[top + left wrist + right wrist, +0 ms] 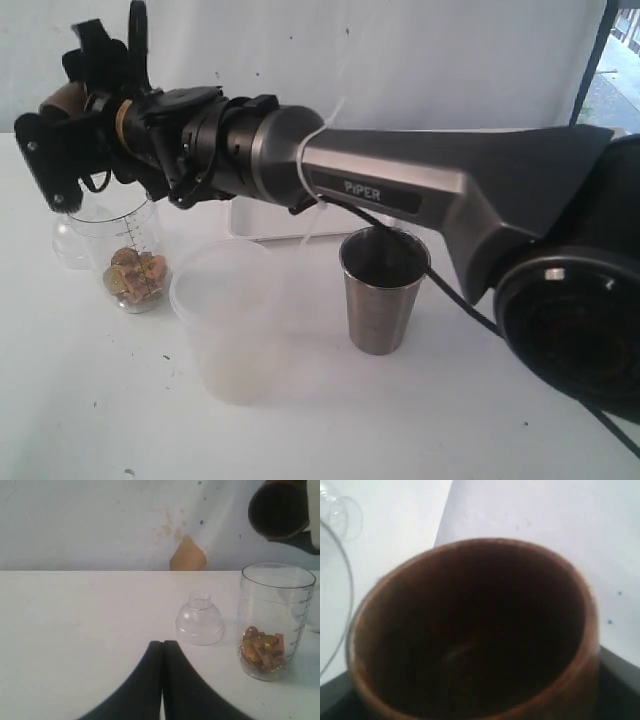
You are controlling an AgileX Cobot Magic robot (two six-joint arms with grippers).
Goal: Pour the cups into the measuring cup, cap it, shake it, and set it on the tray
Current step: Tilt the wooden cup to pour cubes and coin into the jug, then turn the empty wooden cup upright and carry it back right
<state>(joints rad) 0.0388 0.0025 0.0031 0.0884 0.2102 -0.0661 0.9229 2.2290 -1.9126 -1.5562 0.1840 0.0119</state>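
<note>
Measuring cup: one is counted in the exterior view, standing upright at the left of the white desk, with a small heap of brown and orange pieces at its bottom. Two cups are seen: one wooden cup, held in the air just above the measuring cup, and one steel tumbler, upright on the desk near the middle. One frosted tub is placed between the tumbler and the measuring cup. One clear dome lid lies just beside the measuring cup, and one white tray is partly hidden behind the arm. One arm is shown, stretched from the right across the middle. Its right hand is clamped on the wooden cup, which is tipped onto its side.

In the left wrist view the left hand is seen with its two fingers pressed together and nothing between them. One dome lid is set mouth down near one measuring cup, the two apart. The wooden cup is held tilted above the measuring cup, its dark mouth turned toward the camera.

In the right wrist view the frame is filled by the one wooden cup, gripped by the dark fingers of the right hand. Its inside is too dark to be judged.
</note>
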